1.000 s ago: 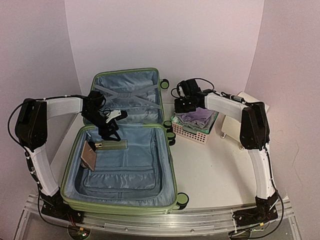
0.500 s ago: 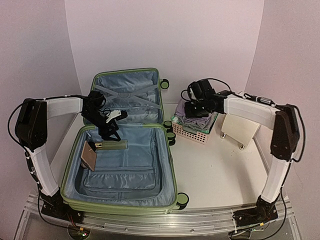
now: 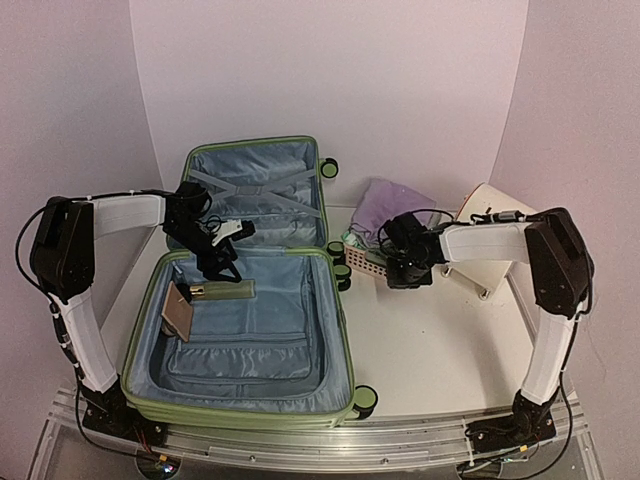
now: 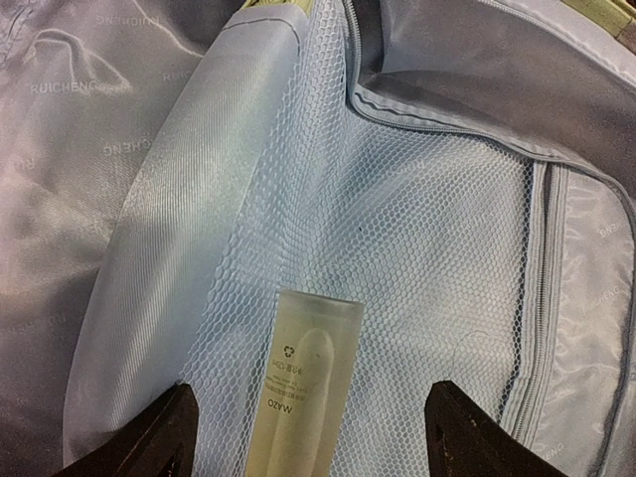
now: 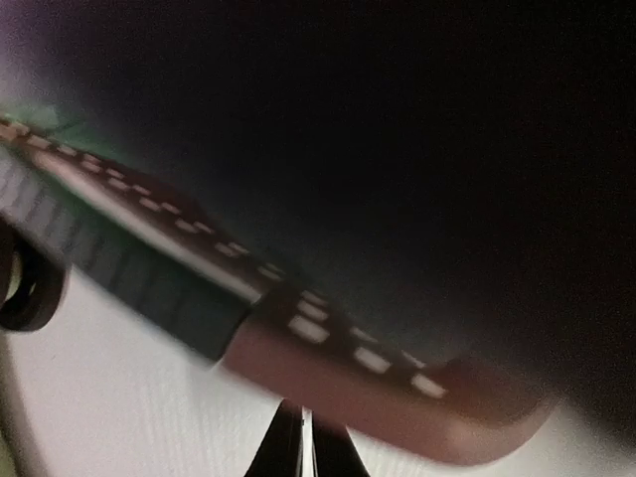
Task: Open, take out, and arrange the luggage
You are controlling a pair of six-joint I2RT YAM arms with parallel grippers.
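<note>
Luggage [image 3: 250, 330] is open. Left claw [image 4: 313, 397], wide open around a tube [image 4: 308, 358] inside it, should squeeze softly. Right claw [image 5: 303, 447] looks shut.

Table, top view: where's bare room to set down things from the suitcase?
Free: bare table between the suitcase, the basket and the near edge. Crowded: back right, where basket, purple cloth, cream item and right gripper bunch together; the suitcase fills the left.

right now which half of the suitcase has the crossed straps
The far half, by the back wall: grey straps cross over its lining. The near half shows pockets but no straps.
</note>
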